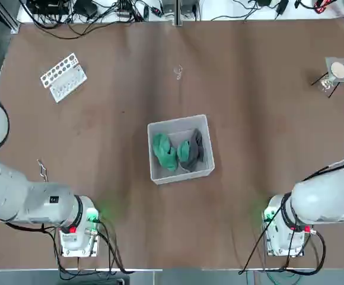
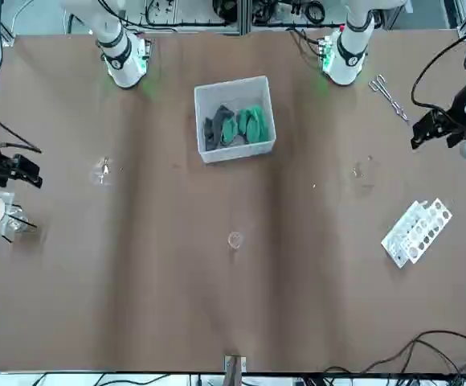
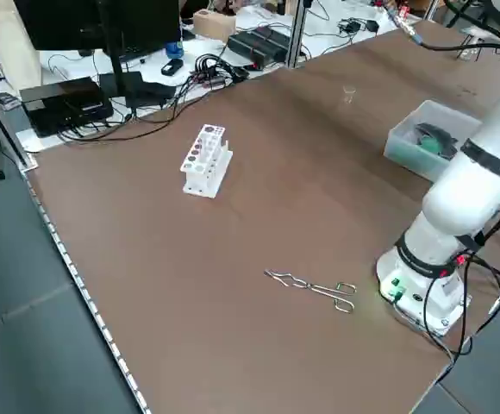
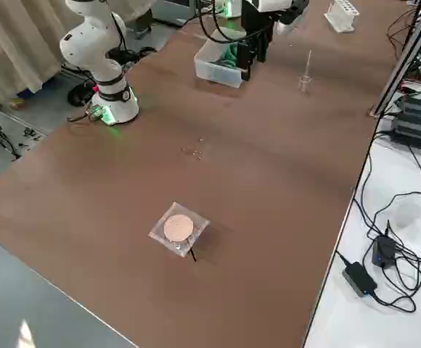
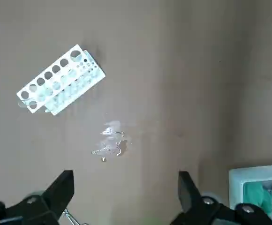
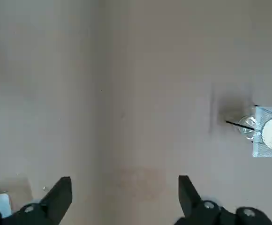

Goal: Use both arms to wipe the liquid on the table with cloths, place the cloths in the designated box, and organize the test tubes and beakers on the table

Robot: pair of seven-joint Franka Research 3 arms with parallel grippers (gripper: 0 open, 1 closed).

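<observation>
The translucent box [image 1: 180, 172] is sitting near the middle of the brown table [image 1: 249, 130], with the green cloth [image 1: 163, 151] and the dark grey cloth [image 1: 191, 151] lying side by side inside it, touching each other.

The left gripper [image 5: 125, 187] is hanging above the table on the robot's left with its jaws spread wide and nothing between them. Beyond its fingers a small patch of liquid [image 5: 111, 142] is glinting on the bare wood, and the white test-tube rack [image 5: 58, 79] is lying farther off.

The right gripper [image 6: 125, 188] is hovering over the robot's right half of the table, jaws likewise wide apart and gripping nothing; the white disc on its wire stand [image 6: 269, 131] is standing well off to one side.

A tiny clear beaker [image 2: 235, 240] is resting alone on the far side of the box, and metal tongs [image 3: 315, 288] are lying near the left arm's base [image 3: 422, 289].
</observation>
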